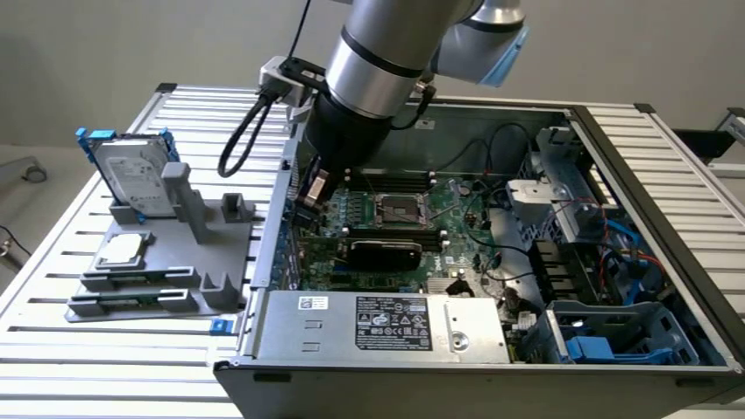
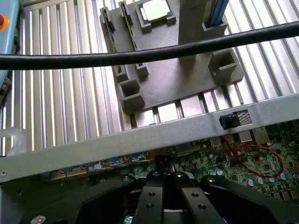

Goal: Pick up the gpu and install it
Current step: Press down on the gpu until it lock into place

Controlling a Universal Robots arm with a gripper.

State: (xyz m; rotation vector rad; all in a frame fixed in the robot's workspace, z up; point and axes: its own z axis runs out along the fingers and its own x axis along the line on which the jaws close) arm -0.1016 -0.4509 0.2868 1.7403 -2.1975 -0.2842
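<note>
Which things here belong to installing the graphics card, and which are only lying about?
Belong to the job:
- graphics card, on the main board
- hand, shut, inside the computer case

Only lying about, on the table outside the case:
- hard drive
- processor chip
- grey holder

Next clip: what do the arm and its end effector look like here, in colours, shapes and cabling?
The arm is a thick silver-grey cylinder with a black band and a pale blue joint cap. Its wrist section is black. A black cable loops from a grey connector box. The end effector has black fingers with round screw holes.
</note>
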